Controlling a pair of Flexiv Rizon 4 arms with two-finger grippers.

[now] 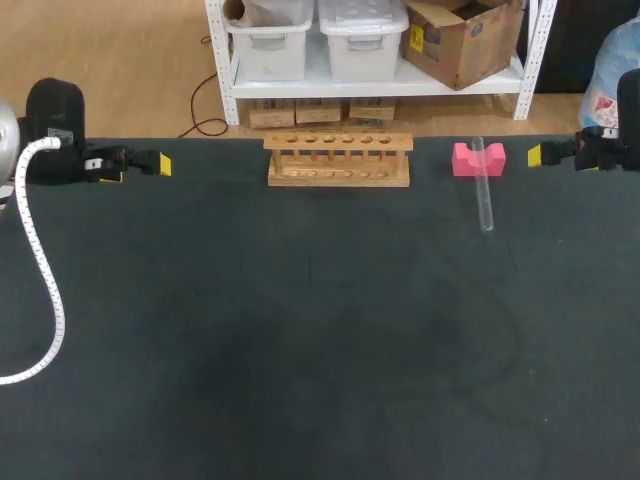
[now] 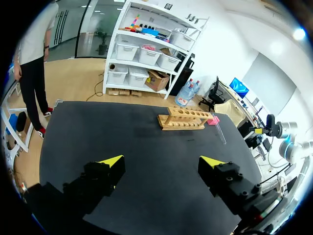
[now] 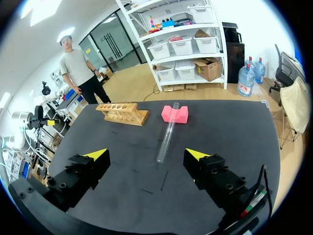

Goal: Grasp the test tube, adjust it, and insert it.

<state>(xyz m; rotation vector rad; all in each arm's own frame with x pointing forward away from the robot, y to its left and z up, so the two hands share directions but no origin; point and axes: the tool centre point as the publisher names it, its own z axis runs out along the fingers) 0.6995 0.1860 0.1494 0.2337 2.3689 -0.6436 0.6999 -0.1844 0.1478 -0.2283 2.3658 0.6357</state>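
A clear test tube (image 1: 483, 186) leans with its far end on a pink notched block (image 1: 478, 160) and its near end on the black table (image 1: 300, 330). A wooden tube rack (image 1: 338, 159) with a row of holes stands at the far middle. My right gripper (image 1: 541, 155) hovers open at the far right edge, right of the block; in its wrist view the test tube (image 3: 167, 134) lies ahead between its spread fingers (image 3: 147, 156). My left gripper (image 1: 160, 164) is open at the far left, with the rack (image 2: 185, 119) and tube (image 2: 221, 132) far ahead of its tips (image 2: 162, 162).
A white ribbed cable (image 1: 42, 270) from my left arm hangs over the table's left side. The table's far edge runs just behind the rack and block.
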